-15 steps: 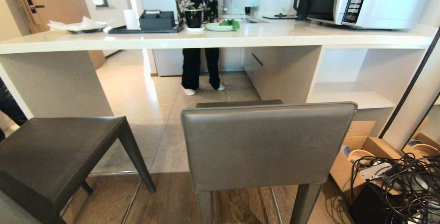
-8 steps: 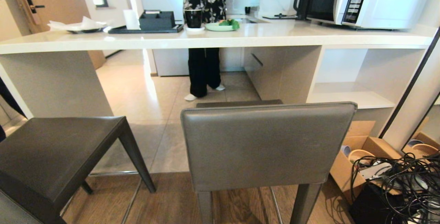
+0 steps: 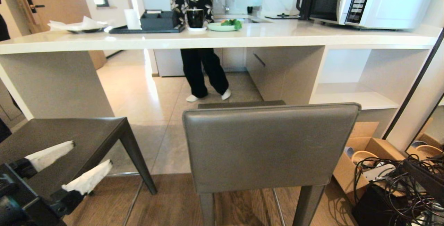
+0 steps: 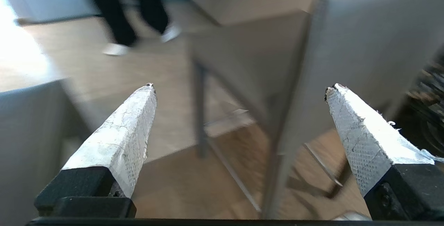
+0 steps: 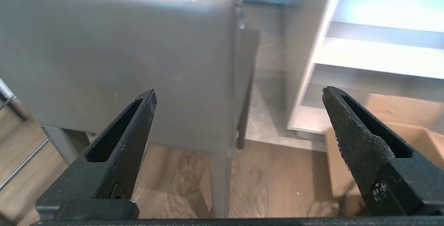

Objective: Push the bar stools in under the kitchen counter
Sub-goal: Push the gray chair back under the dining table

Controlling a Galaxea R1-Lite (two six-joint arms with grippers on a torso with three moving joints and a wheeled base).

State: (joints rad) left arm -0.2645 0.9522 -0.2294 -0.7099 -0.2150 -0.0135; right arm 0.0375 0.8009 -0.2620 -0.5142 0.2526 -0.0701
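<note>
1. The kitchen counter (image 3: 242, 38), a long thick white stone slab, runs across the far side of the scene from left to right. A grey side panel (image 3: 52, 83) holds it up on the left, and white open shelves (image 3: 353, 94) sit under it on the right.
2. Two bar stools in dark grey leather stand on the near side of the counter, neither of them under the slab. The middle stool (image 3: 270, 146) shows its rectangular backrest to the viewer, with its seat pointing toward the counter. The left stool (image 3: 66, 142) stands just beside it, turned at an angle, with its square seat in view.
3. A microwave (image 3: 374, 0) sits on the far right of the countertop. Further left are a dark tray (image 3: 145, 30), a black mug (image 3: 195, 18) and a plate of greens (image 3: 222, 26).
4. A person in a floral top and black trousers (image 3: 201, 69) stands beyond the counter.
5. A cardboard box (image 3: 360, 156) and a tangle of black cables (image 3: 409, 184) lie on the floor at near right.
6. The left gripper (image 3: 71, 163) hovers over the near edge of the left stool's seat, its white-wrapped fingers (image 4: 121, 139) spread wide apart and holding nothing.
7. The right gripper (image 5: 239, 94) faces the right edge of the middle stool's backrest, its black fingers (image 5: 121, 149) wide apart and empty.
</note>
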